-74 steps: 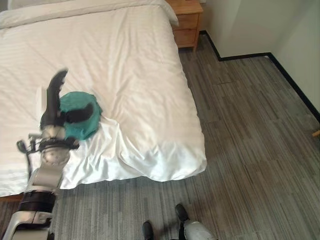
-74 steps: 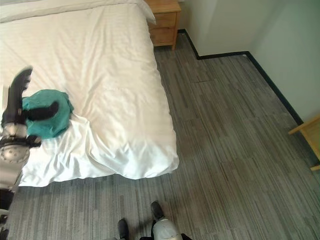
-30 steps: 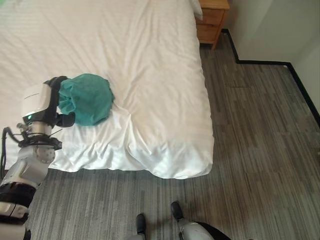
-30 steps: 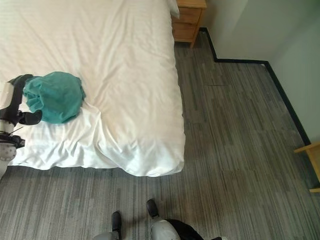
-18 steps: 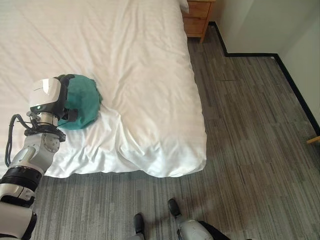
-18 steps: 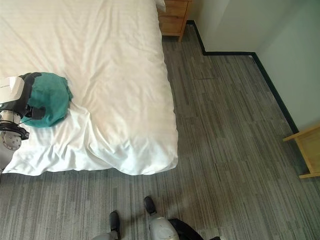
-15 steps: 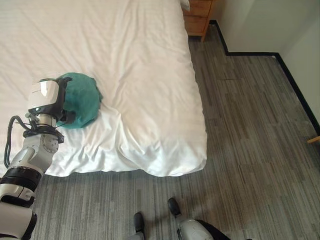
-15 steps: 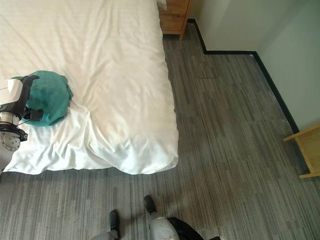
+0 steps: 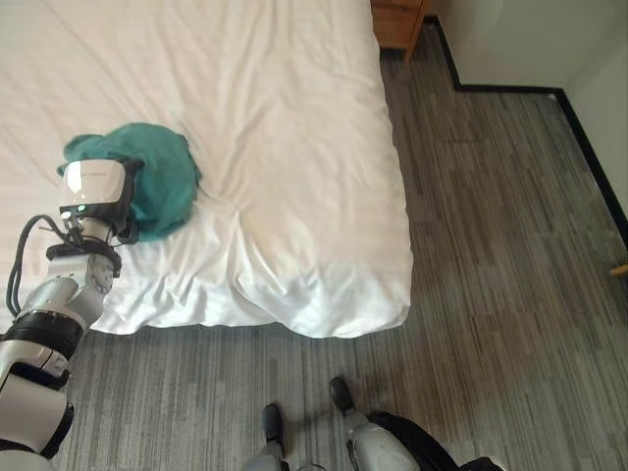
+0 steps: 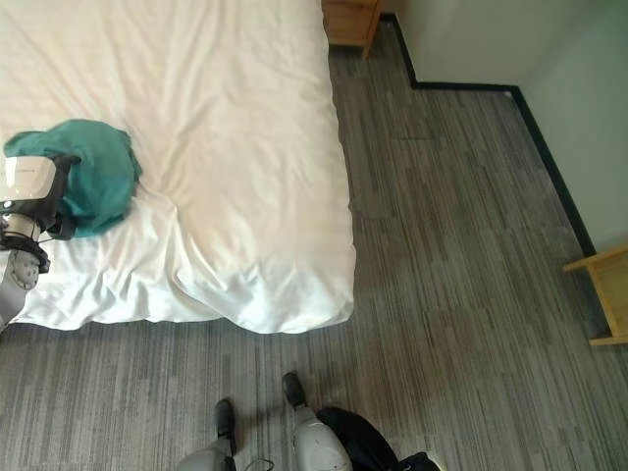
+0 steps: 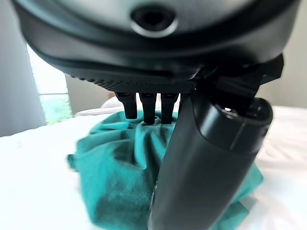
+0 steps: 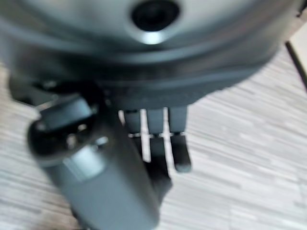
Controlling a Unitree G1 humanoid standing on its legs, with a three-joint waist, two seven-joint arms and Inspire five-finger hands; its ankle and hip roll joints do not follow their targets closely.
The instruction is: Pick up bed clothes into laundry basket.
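One crumpled teal cloth garment (image 9: 157, 182) sits on the white quilted bed (image 9: 285, 128), near the mattress's foot edge and toward the robot's left. And the left hand (image 9: 93, 196) is right on it: in the left wrist view the dark fingers (image 11: 146, 108) sink into the teal folds while the thumb (image 11: 201, 167) rests against the near side, the cloth not yet pinched between them. Over on the other side, the right hand (image 12: 153, 143) hangs above the grey striped plank floor (image 9: 500, 255), fingers closed with nothing in them. Up at the bed's far corner stands a wooden nightstand (image 9: 397, 22).
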